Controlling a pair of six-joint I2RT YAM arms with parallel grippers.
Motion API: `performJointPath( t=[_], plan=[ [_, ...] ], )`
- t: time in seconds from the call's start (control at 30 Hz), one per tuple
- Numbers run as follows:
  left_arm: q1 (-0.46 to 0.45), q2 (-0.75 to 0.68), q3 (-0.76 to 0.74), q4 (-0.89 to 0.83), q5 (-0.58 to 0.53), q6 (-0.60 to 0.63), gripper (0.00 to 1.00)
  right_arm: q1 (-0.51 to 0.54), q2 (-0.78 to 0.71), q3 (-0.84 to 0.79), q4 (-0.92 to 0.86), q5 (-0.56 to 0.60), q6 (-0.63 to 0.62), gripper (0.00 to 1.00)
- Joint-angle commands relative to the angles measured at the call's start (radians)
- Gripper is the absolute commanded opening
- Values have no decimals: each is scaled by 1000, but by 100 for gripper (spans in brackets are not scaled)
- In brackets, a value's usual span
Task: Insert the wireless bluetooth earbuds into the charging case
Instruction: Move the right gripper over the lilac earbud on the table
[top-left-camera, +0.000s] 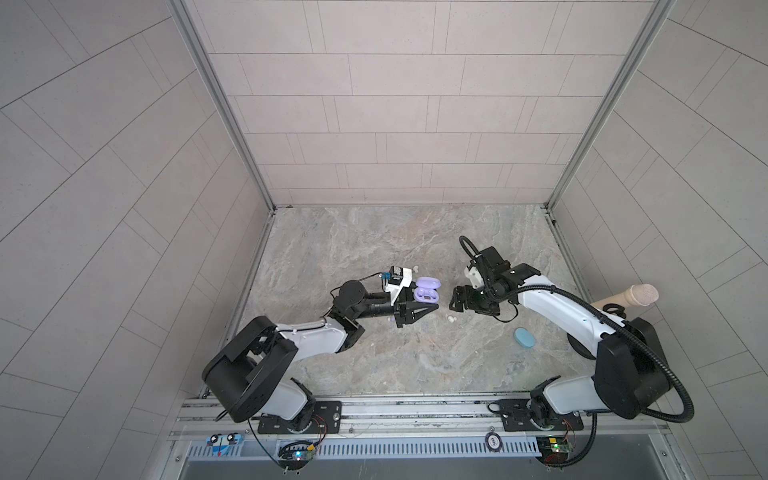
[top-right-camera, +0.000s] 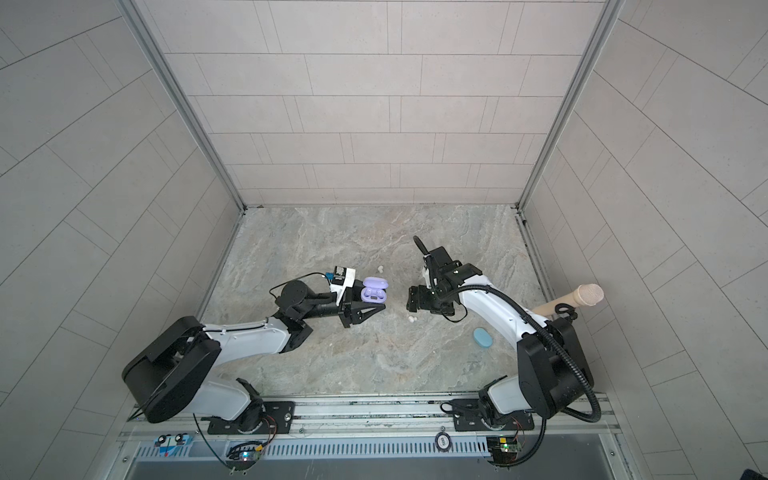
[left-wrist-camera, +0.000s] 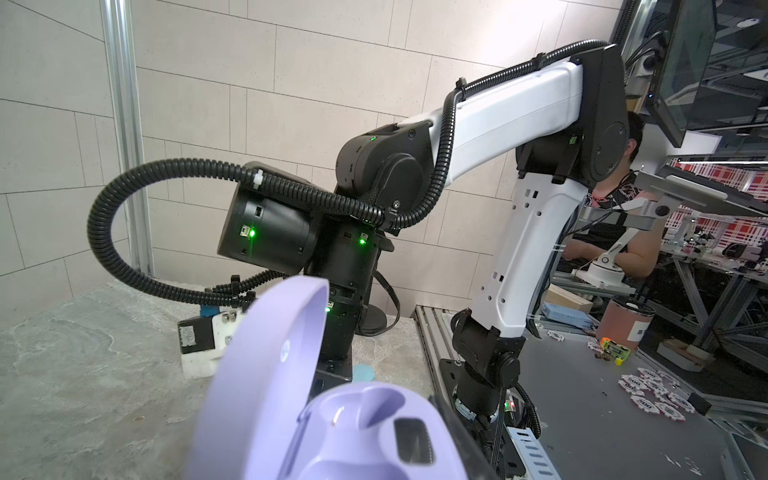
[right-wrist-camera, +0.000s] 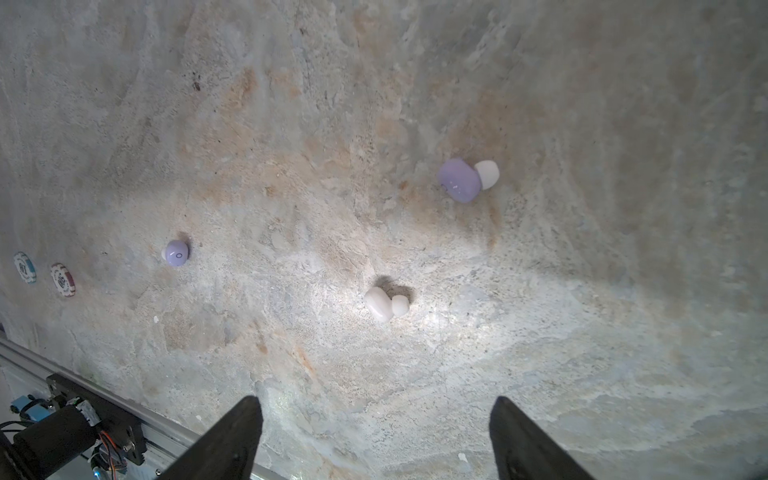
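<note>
Bimanual workcell seen from above and from both wrists. The left gripper (top-left-camera: 434, 308) lies low over the middle of the table (top-left-camera: 374, 249), turned on its side, its fingers aimed right and closed on the lilac charging case. The case is held off the table, its lid swung open; the left wrist view shows the lid raised above the base at very close range. The right gripper (right-wrist-camera: 374, 401) hangs over the table to the right of the case with its fingers spread wide and nothing between them. A white earbud (right-wrist-camera: 384, 304) rests on the table just near of this gripper, visible in both top views. Two lilac earbuds (right-wrist-camera: 459, 180) (right-wrist-camera: 176, 252) lie on the table, apart from it and from each other. A second white earbud (top-right-camera: 380, 269) lies far of the left wrist. A closed blue case (top-left-camera: 524, 337) lies near right, beside the right arm.
</note>
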Motion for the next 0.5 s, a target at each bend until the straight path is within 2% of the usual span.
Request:
performJointPath(
  t=[0.0, 0.47],
  plan=[
    [-16, -44, 11, -30, 6, 39, 9, -12, 9, -10, 14, 17, 14, 89],
    [-35, -104, 3, -118, -28, 82, 10, -27, 67, -57, 77, 20, 57, 89]
  ],
)
